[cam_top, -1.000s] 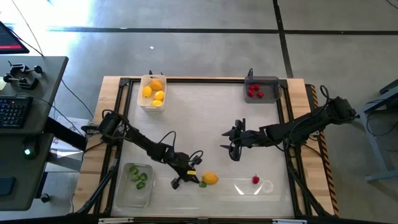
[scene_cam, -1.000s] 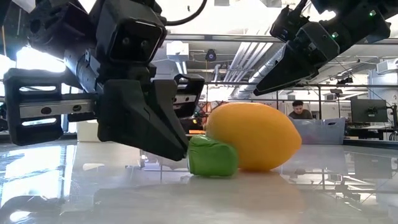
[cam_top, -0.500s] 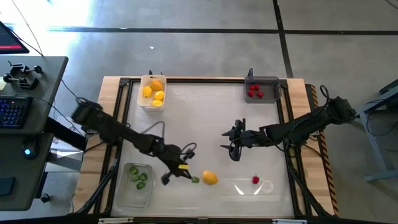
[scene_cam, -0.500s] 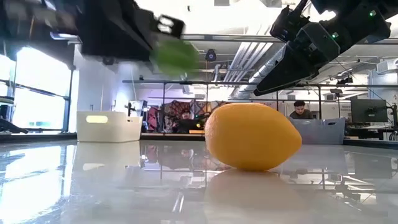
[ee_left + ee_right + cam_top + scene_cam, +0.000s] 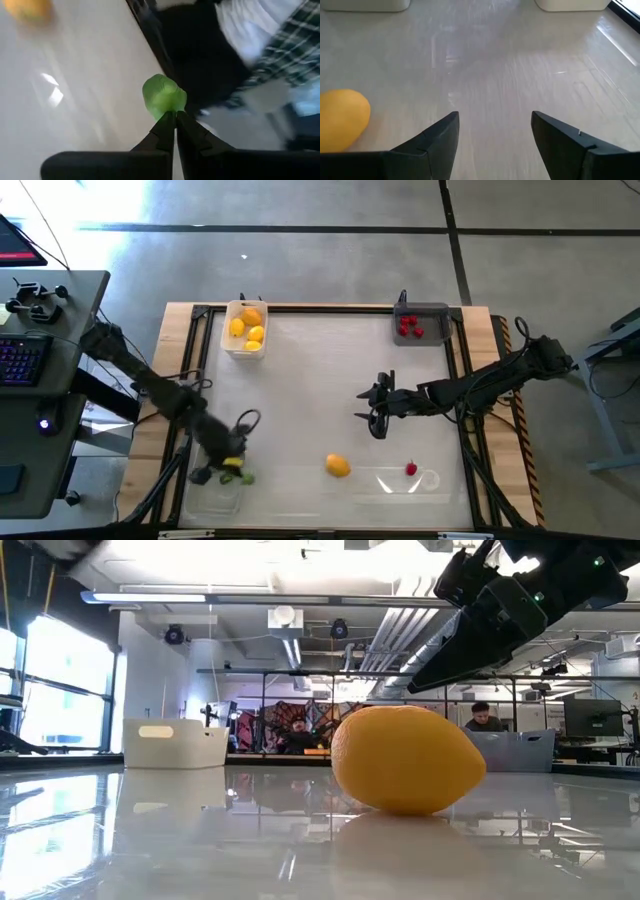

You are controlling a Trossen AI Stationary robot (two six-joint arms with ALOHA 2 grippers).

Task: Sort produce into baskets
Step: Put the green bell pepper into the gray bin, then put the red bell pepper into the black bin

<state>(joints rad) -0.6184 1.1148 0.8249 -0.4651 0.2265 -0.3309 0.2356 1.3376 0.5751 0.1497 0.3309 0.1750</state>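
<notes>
Now the left hand (image 5: 232,472) is over the clear tray (image 5: 212,492) at the near left corner of the table (image 5: 330,380). Its fingers are pinched tight on a small green piece (image 5: 163,94). The right hand (image 5: 372,412) waits above the middle of the table with its fingers spread wide and nothing in them. A yellow-orange fruit (image 5: 338,466) lies on the table near the front. A red berry (image 5: 411,469) lies to its right. Yellow fruits sit in the white tray (image 5: 229,342) at the far left, and red berries sit in the dark grey tray (image 5: 436,310) at the far right.
</notes>
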